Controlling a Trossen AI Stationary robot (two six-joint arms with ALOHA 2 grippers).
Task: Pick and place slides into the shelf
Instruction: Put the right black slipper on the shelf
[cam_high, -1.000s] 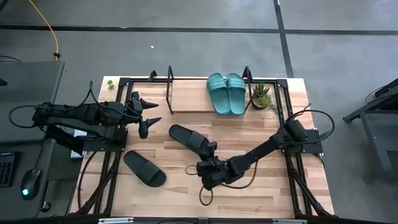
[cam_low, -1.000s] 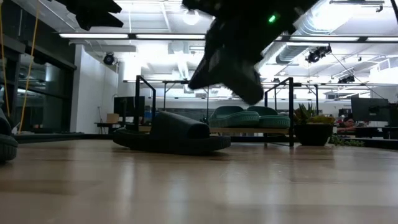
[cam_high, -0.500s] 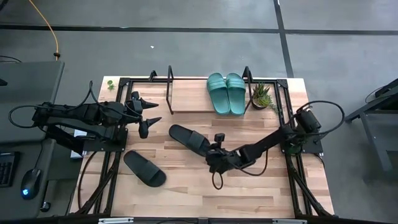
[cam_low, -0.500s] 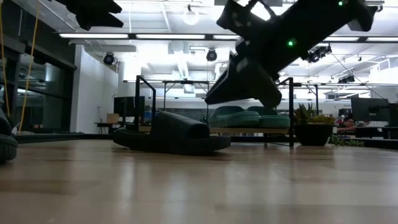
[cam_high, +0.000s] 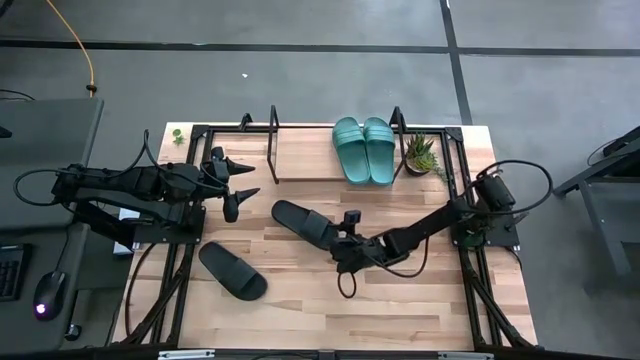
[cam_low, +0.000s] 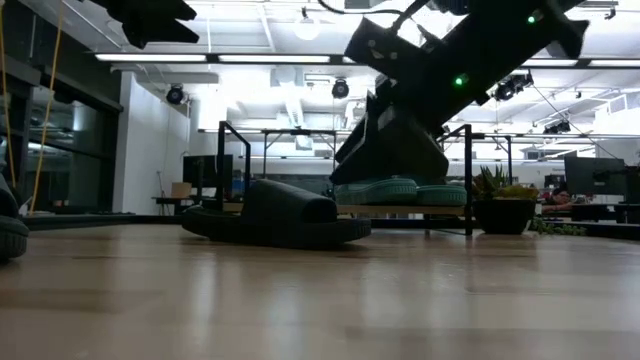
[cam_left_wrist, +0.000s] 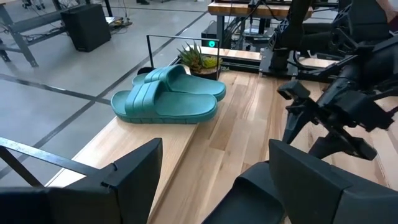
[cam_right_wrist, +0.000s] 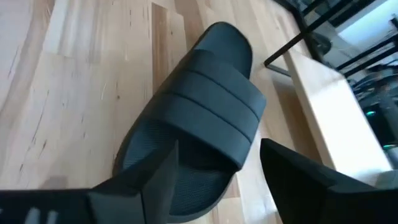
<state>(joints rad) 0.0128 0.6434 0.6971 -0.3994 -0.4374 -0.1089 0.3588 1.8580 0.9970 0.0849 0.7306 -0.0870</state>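
Two teal slides (cam_high: 363, 150) lie side by side, soles down, on the shelf's (cam_high: 305, 158) light board at the table's far edge; they also show in the left wrist view (cam_left_wrist: 168, 99). One black slide (cam_high: 305, 225) lies flat on the table's middle. A second black slide (cam_high: 232, 270) lies nearer the front left. My right gripper (cam_high: 340, 247) hovers open just over the middle slide's near end (cam_right_wrist: 186, 168), one finger to each side, touching nothing. My left gripper (cam_high: 238, 185) waits open above the table's left side.
A small potted plant (cam_high: 420, 152) stands at the shelf's right end, beside the teal slides. The shelf's black tube frame ends (cam_high: 272, 140) rise at either side of its board. Bare board lies left of the teal slides. Black frame rails run along both table sides.
My right gripper has moved from the table's near middle toward the far edge and the middle black slide, tipping down over its near end, and its fingers have opened. Both black slides lie where they were.
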